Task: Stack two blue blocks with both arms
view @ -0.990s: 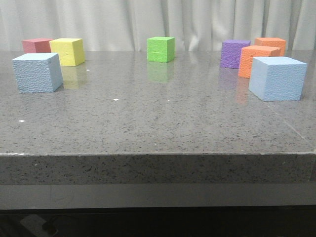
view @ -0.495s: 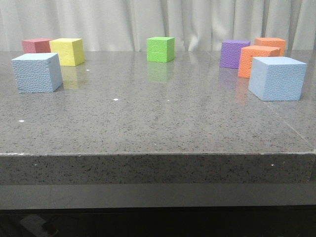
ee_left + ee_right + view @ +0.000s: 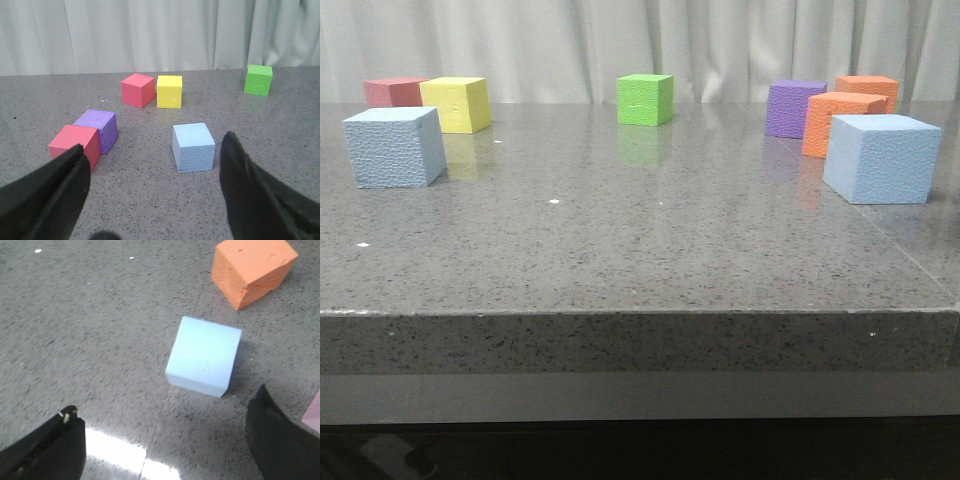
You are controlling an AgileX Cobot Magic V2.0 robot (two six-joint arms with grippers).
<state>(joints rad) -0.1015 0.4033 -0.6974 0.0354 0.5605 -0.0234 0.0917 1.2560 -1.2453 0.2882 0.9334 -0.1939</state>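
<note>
Pale pleated curtain [image 3: 740,45] behind grey table [image 3: 640,250]

blocks: left blue block [image 3: 395,147] and right blue block [image 3: 880,158] show no shift in the front view; same for the other cubes.
whole front view: everything sits a hair further left than a second ago, all cubes together; none since half a second ago.
dark strip [image 3: 640,450] under table [image 3: 640,340]: faint pale smudge [image 3: 390,455] at near left looks displaced leftward; too dim to identify.
left gripper [image 3: 154,145], right gripper [image 3: 165,399]: wrist views only, no earlier picture, change cannot be told.
</note>
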